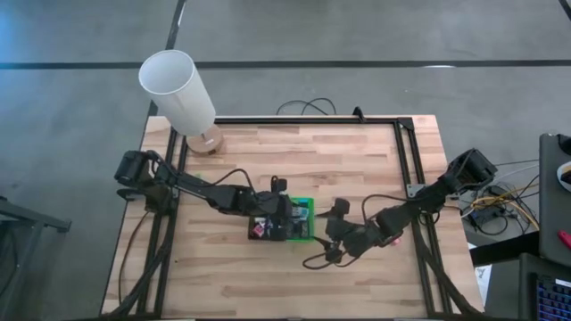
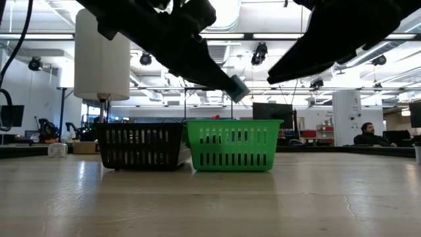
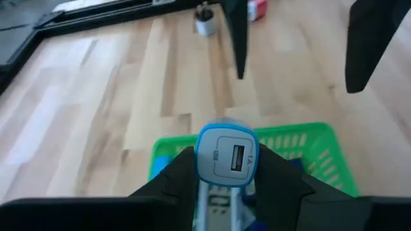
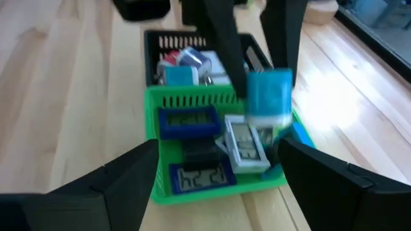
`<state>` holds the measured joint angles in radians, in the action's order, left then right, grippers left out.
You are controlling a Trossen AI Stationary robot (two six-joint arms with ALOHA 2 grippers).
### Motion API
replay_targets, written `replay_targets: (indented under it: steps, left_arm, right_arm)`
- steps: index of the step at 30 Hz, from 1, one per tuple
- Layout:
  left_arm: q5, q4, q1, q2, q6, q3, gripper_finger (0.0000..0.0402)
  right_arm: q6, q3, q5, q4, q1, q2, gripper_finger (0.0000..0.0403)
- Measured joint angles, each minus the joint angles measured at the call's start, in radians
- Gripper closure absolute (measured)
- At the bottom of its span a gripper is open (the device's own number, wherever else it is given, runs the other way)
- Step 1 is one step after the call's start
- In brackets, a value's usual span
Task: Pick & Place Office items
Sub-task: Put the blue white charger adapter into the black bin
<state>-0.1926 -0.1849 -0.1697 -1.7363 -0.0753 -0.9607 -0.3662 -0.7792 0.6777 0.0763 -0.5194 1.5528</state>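
Observation:
My left gripper [image 1: 290, 212] is shut on a small teal-and-white charger block [image 3: 226, 156], held above the green basket [image 2: 233, 145]. The block also shows in the low view [image 2: 238, 87] and the right wrist view [image 4: 268, 96]. The green basket [image 4: 192, 102] holds several small blue, white and black pieces. The black basket [image 2: 140, 146] stands against its left side and holds several more pieces [image 4: 186, 61]. My right gripper [image 4: 221, 186] is open and empty, to the right of the green basket [image 1: 306, 203]. My left gripper pinches the charger block by two opposite sides [image 3: 200, 160] between its two fingers. The fingers slant down from the table's left. The block's slotted end [image 3: 236, 156] faces back toward the wrist. The block is lifted clear, above the green basket's rim.
A tall white cylinder lamp [image 1: 178, 89] stands at the table's far left corner. A small white piece [image 3: 205, 25] and a red-and-white piece [image 3: 257, 8] lie on the wood by the black frame rail. Bare wood lies toward the near edge [image 1: 268, 285].

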Motion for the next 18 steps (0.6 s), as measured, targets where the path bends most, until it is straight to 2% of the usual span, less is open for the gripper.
replay_targets:
  steps: [8,18]
  left_arm:
    - [-0.072,0.195,0.003,0.088,0.038,0.000,0.0277]
    - [-0.130,0.530,-0.007,0.203,0.241,0.000,0.0277]
  right_arm:
    - [-0.099,0.001,0.011,-0.114,0.000,0.000,0.0094]
    - [-0.106,0.001,0.037,-0.125,0.000,0.000,0.0105]
